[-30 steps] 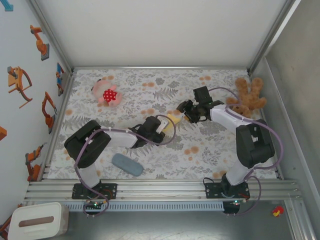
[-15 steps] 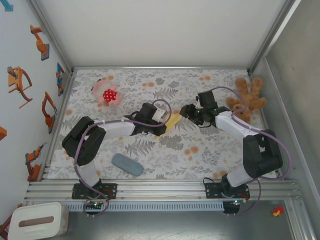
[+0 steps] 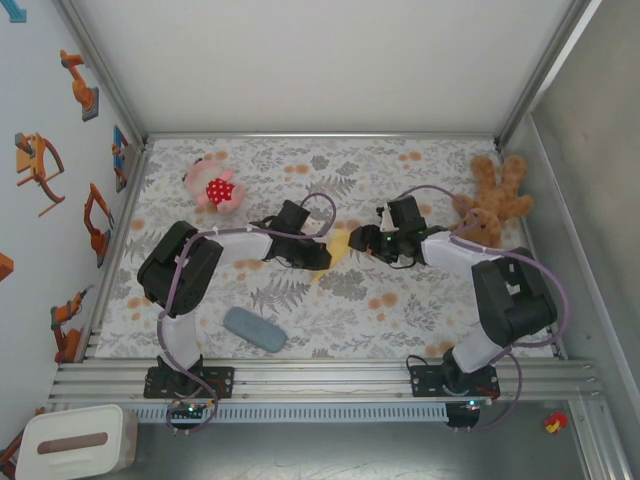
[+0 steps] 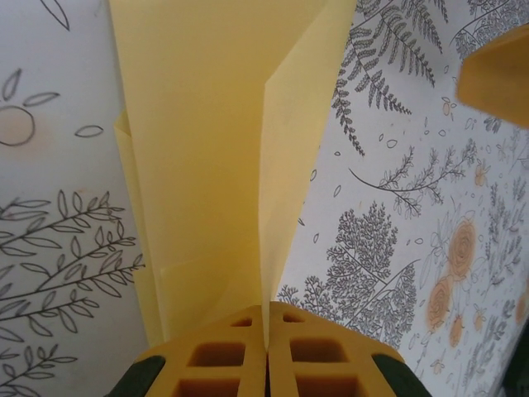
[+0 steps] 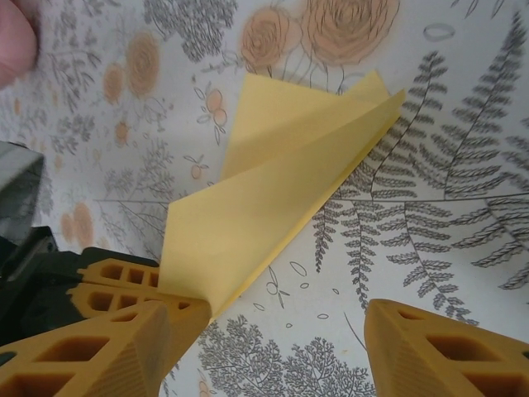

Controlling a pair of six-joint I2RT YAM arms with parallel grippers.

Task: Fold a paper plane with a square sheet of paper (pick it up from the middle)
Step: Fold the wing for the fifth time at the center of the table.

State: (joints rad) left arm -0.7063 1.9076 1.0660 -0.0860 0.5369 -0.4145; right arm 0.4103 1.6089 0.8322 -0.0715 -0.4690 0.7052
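Left fingers (image 4: 216, 357) tight on yellow paper (image 4: 207, 157)

Setting: robotics laboratory cell; an enclosed test bench
Enclosure: white panel walls (image 3: 300, 60) framed in aluminium profile (image 3: 320, 135); slotted aluminium rails (image 3: 320, 376) along the near edge
Apparatus: left arm (image 3: 180, 272) and right arm (image 3: 510, 292) bolted side by side to those rails
Work surface: table under a floral printed cloth (image 3: 400, 312)
Props: pink plush toy (image 3: 212, 187); brown teddy bear (image 3: 492, 197); grey-blue pad (image 3: 254, 329)
Decoration: orange robot-arm stickers (image 3: 38, 165) on the left wall
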